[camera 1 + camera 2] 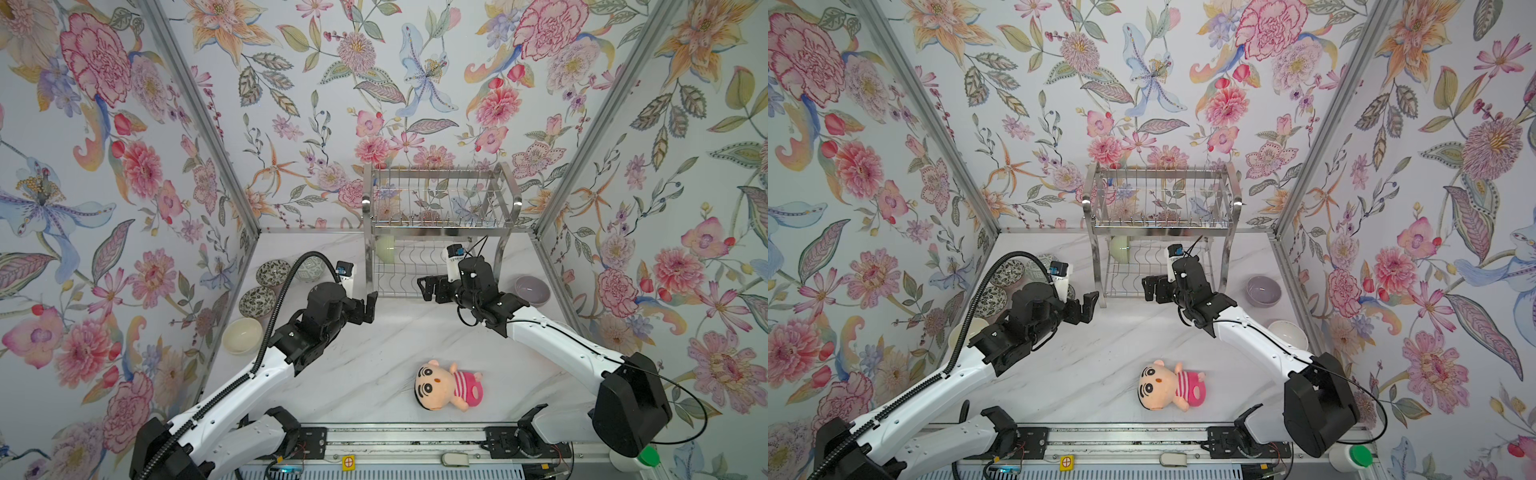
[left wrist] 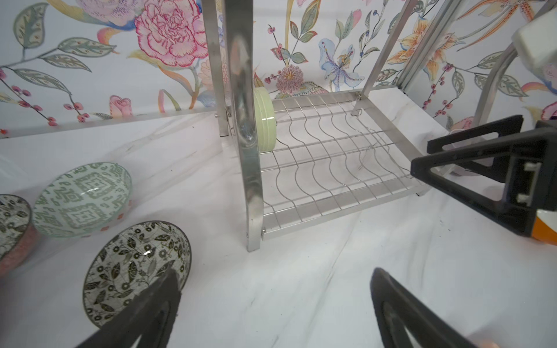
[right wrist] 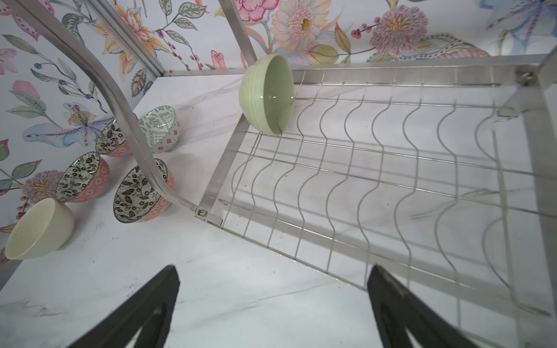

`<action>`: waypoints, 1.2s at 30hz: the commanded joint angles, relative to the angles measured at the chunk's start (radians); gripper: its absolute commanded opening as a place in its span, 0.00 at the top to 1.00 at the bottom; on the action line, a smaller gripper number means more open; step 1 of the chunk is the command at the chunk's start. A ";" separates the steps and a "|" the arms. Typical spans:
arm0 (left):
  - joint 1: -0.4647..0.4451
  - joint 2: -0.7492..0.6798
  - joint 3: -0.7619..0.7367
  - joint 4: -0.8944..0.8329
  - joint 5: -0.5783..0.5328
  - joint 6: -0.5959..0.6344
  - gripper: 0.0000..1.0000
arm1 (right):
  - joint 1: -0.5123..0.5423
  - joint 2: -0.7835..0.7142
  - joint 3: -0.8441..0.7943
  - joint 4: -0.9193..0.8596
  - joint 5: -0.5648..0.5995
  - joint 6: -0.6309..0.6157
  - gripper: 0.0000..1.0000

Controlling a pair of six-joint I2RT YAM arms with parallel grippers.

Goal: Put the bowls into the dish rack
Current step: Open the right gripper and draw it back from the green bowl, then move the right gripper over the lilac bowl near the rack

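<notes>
- Right gripper (image 3: 274, 271) fingers fill the near edge of its wrist view; jaws wide apart, nothing between them.
- Green bowl (image 3: 266, 95) stands on edge in the end slot of the dish rack (image 1: 440, 226) lower shelf, propped by the wavy wire; likely put there to leave the other slots free.
- Not yet racked: patterned bowls (image 3: 140, 192) and cream bowl (image 3: 39, 229) clustered on the table (image 1: 374, 345) left of the rack, lavender bowl (image 1: 532, 290) on its right.
- Left gripper (image 1: 370, 307) hovers near the rack's front left leg, jaws open, empty, arm stretched forward.
- Right arm reaches in from the right, wrist turned toward the lower shelf.
- Plush doll (image 1: 449, 384) lies well apart, near the front edge.
</notes>
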 commanded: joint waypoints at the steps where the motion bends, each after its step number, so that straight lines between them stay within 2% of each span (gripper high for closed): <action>1: -0.065 0.005 -0.044 0.127 0.050 -0.059 0.01 | -0.008 -0.102 -0.046 -0.156 0.094 -0.010 0.01; 5: -0.142 0.089 -0.012 0.196 0.026 -0.021 0.01 | -0.047 -0.209 -0.068 -0.277 0.154 0.020 0.01; 11: -0.190 0.248 0.074 0.286 0.078 0.007 0.01 | -0.136 -0.363 -0.095 -0.422 0.219 0.128 0.01; 15: -0.214 0.322 0.126 0.329 0.087 0.027 0.01 | -0.250 -0.457 -0.119 -0.501 0.281 0.204 0.01; 18: -0.226 0.369 0.155 0.360 0.097 0.036 0.01 | -0.371 -0.488 -0.115 -0.534 0.259 0.230 0.01; 26: -0.260 0.501 0.269 0.366 0.111 0.066 0.01 | -0.647 -0.423 -0.138 -0.518 0.219 0.257 0.01; 31: -0.262 0.606 0.344 0.367 0.152 0.043 0.01 | -0.817 -0.275 -0.158 -0.360 0.112 0.201 0.01; 36: -0.265 0.674 0.425 0.334 0.150 0.068 0.01 | -0.908 -0.101 -0.096 -0.283 0.032 0.147 0.01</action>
